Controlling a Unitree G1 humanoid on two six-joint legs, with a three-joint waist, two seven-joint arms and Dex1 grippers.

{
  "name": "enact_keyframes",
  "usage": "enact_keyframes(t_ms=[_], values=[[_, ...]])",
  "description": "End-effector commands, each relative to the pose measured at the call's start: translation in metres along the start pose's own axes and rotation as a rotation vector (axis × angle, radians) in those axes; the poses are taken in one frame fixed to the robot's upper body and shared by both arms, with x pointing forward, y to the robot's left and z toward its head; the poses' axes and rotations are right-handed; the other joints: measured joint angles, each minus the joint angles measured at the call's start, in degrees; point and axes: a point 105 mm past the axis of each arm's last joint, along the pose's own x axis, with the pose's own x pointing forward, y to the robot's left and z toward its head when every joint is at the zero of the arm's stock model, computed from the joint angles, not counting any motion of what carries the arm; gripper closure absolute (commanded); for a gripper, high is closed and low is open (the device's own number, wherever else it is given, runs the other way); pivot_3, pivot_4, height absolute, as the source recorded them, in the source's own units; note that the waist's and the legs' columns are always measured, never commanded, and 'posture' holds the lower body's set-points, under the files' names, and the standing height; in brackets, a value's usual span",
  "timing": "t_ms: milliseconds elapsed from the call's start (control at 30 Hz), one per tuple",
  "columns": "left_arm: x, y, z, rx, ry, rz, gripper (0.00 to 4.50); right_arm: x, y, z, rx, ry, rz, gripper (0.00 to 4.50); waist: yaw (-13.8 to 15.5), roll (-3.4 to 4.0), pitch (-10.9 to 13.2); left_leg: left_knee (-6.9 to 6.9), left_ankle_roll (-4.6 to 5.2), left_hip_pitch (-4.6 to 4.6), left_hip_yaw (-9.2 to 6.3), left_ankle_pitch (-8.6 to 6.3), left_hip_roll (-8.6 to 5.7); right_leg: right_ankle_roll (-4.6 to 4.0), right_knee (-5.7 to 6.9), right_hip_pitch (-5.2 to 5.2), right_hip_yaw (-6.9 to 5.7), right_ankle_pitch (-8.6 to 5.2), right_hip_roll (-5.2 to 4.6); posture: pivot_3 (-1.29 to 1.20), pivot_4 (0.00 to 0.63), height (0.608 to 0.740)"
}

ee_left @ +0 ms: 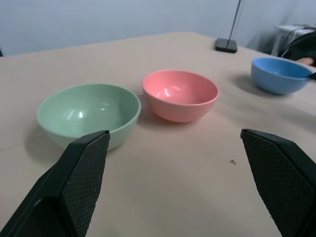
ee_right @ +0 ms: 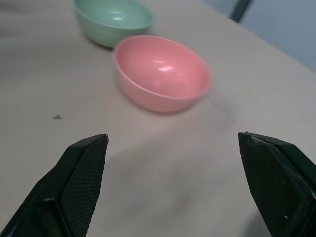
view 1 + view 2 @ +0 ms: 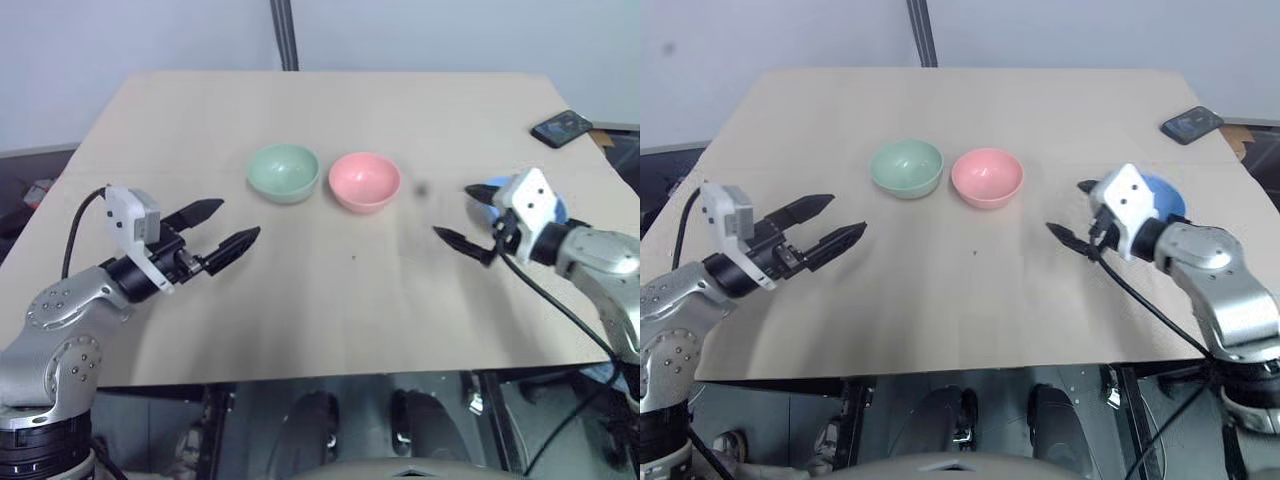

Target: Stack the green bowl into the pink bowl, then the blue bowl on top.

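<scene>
The green bowl (image 3: 283, 171) and the pink bowl (image 3: 364, 181) sit side by side, upright and empty, at the middle of the tan table (image 3: 330, 310), a small gap between them. The blue bowl (image 3: 1162, 195) stands at the right, partly hidden behind my right wrist. My left gripper (image 3: 236, 220) hovers open to the left of the green bowl, pointing toward the bowls, with nothing between its fingers. My right gripper (image 3: 452, 211) is open and empty too, just in front of the blue bowl and to the right of the pink one.
A dark phone (image 3: 562, 127) lies near the table's far right corner. A black pole (image 3: 285, 35) rises behind the far edge. Bare tabletop lies between my two grippers and the near edge.
</scene>
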Motion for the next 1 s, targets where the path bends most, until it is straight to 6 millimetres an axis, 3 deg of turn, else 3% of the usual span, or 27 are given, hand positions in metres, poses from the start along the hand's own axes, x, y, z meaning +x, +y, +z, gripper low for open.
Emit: enact_keyframes(t_ms=[33, 233, 400, 467, 700, 867, 1000], values=[[-0.001, -0.012, 0.017, 0.035, -0.079, -0.043, 0.02, 0.042, 0.013, 0.003, -0.145, -0.013, 0.094, 0.09, -0.12, -0.01, -0.01, 0.00, 0.00, 0.00, 0.01, 0.00, -0.01, 0.01, 0.00, 0.00, 0.00, 0.00, 0.00, 0.00, 0.150, 0.740], [-0.009, -0.022, 0.018, 0.041, -0.089, -0.053, 0.02, 0.107, 0.022, -0.002, -0.324, 0.010, 0.197, 0.09, -1.24, 0.00, 0.03, 0.02, -0.01, -0.01, 0.00, 0.01, -0.03, 0.19, 0.03, -0.01, 0.00, 0.12, 0.02, 0.00, 0.150, 0.740], [-0.017, -0.030, 0.016, 0.052, -0.084, -0.034, 0.02, 0.132, 0.014, -0.012, -0.428, 0.055, 0.202, 0.09, -1.38, 0.02, 0.04, 0.02, -0.03, -0.04, -0.09, 0.02, -0.05, 0.19, 0.03, 0.00, -0.06, 0.13, 0.00, 0.00, 0.150, 0.740], [-0.021, -0.031, 0.016, 0.054, -0.085, -0.020, 0.00, 0.135, 0.012, -0.012, -0.456, 0.054, 0.211, 0.92, -1.39, 0.02, 0.05, 0.02, -0.05, -0.04, -0.12, 0.03, -0.04, 0.18, 0.03, 0.00, -0.08, 0.13, 0.00, 0.00, 0.150, 0.740], [-0.028, -0.034, 0.015, 0.054, -0.080, 0.014, 0.00, 0.139, 0.016, -0.002, -0.538, -0.001, 0.258, 4.41, -1.85, 0.10, 0.09, 0.00, -0.16, 0.00, -0.12, 0.09, -0.02, 0.17, 0.10, -0.01, -0.07, 0.14, 0.01, 0.00, 0.150, 0.740], [-0.028, -0.034, 0.012, 0.051, -0.072, 0.029, 0.00, 0.126, 0.034, 0.014, -0.499, -0.064, 0.410, 4.47, -2.19, 0.11, 0.10, -0.02, -0.19, 0.02, -0.15, 0.10, 0.00, 0.17, 0.13, -0.01, -0.07, 0.14, 0.02, 0.00, 0.150, 0.740], [-0.025, -0.023, 0.006, 0.068, -0.035, 0.086, 0.00, 0.084, 0.063, 0.019, -0.453, -0.055, 0.629, 4.47, -1.44, 0.14, 0.11, -0.03, -0.19, -0.04, -0.21, 0.10, 0.01, 0.16, 0.10, -0.01, -0.11, 0.14, -0.01, 0.00, 0.150, 0.740]])
